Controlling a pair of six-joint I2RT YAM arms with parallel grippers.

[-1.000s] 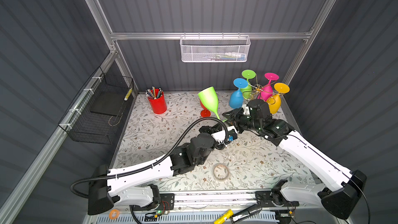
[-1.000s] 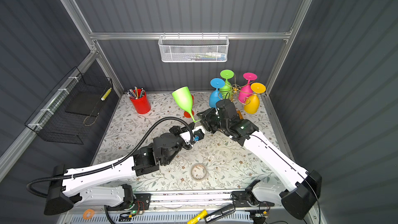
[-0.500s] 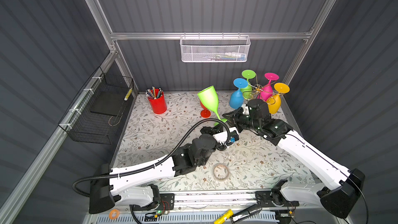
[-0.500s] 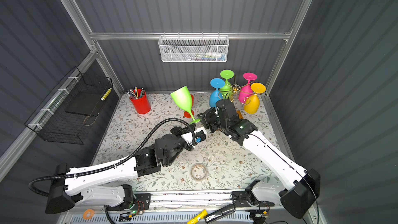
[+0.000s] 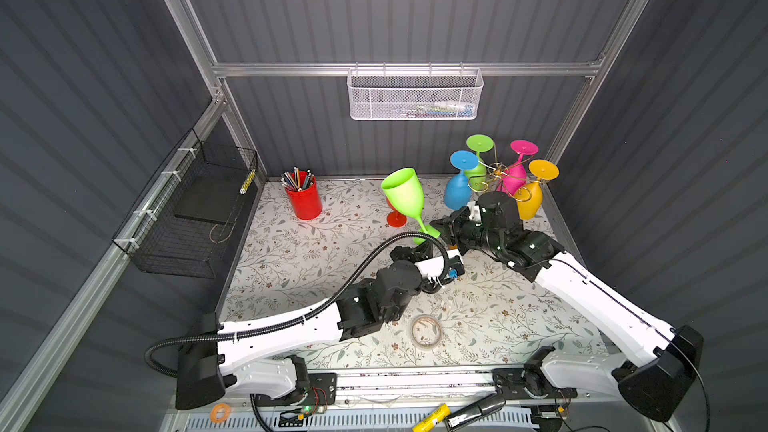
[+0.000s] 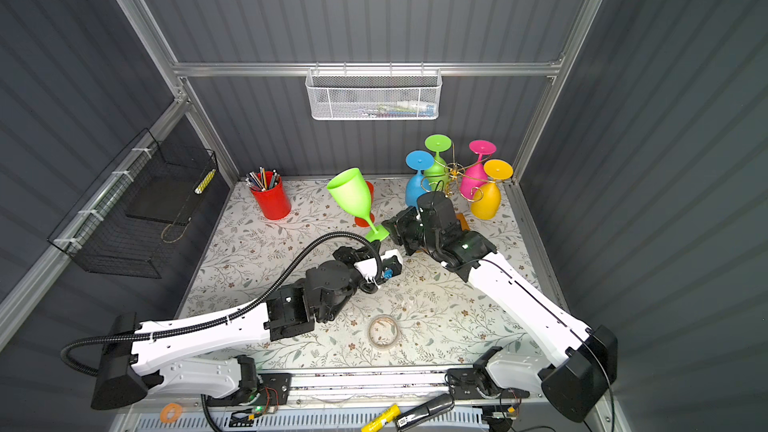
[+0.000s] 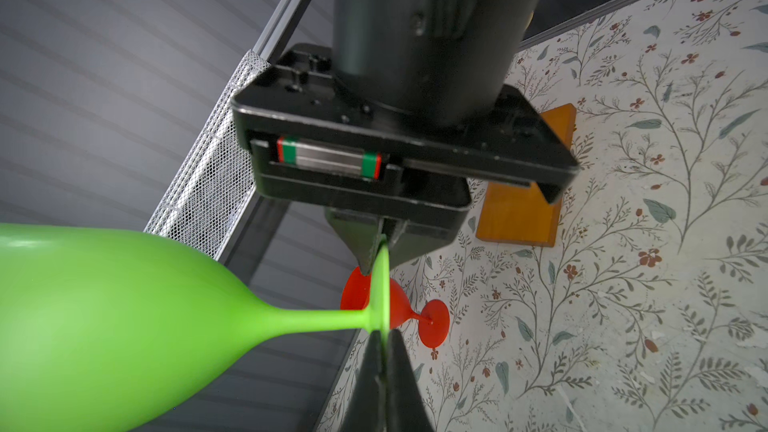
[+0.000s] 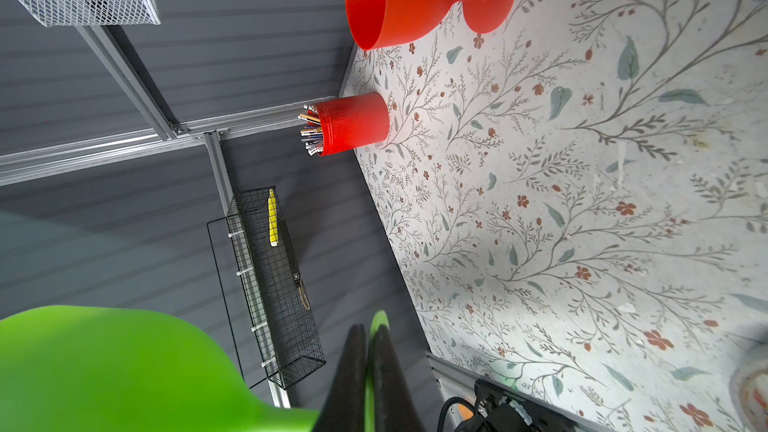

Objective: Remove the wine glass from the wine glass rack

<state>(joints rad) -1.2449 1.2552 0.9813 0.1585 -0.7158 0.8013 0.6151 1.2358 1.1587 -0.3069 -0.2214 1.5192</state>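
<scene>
1. Right gripper (image 5: 438, 229) has closed onto the foot's edge of the tilted green wine glass (image 5: 402, 195), mid-frame.
2. Left gripper (image 5: 421, 242) pinches the foot's opposite edge.
3. Wine glass rack (image 5: 496, 169) stands upper right; bare worktop (image 5: 316, 259) lies left.

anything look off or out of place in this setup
Yes: the lime green wine glass hangs tilted above the table, off the wine glass rack, with both the left gripper and the right gripper shut on its foot. Nothing looks spilled or broken.
</scene>
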